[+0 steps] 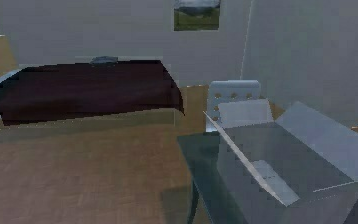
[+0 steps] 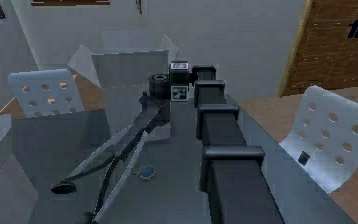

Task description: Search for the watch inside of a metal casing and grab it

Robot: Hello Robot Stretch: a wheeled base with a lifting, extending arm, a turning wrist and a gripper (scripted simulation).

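Pale grey walls [image 1: 107, 25] enclose a bedroom with a wooden floor [image 1: 77, 170]. A bed [image 1: 87, 90] under a dark maroon cover stands against the far wall, and a small framed picture [image 1: 197, 14] hangs above it. Closer, a dark grey counter [image 1: 202, 165] carries a large grey box [image 1: 287, 150] with its flaps standing up, and a white chair with round holes [image 1: 237, 92] stands just behind it. From the side, the dark arm [image 2: 227, 140] reaches out over the counter toward the box. Its two thin fingers [image 2: 112, 151] slant down across the counter top. I cannot tell whether they hold anything. A small round bluish disc [image 2: 145, 172] lies on the counter between the fingers and the arm. It is too small for me to tell whether it is the watch or whether the fingers touch it. A second white chair [image 2: 332, 135] stands at the counter's other side.
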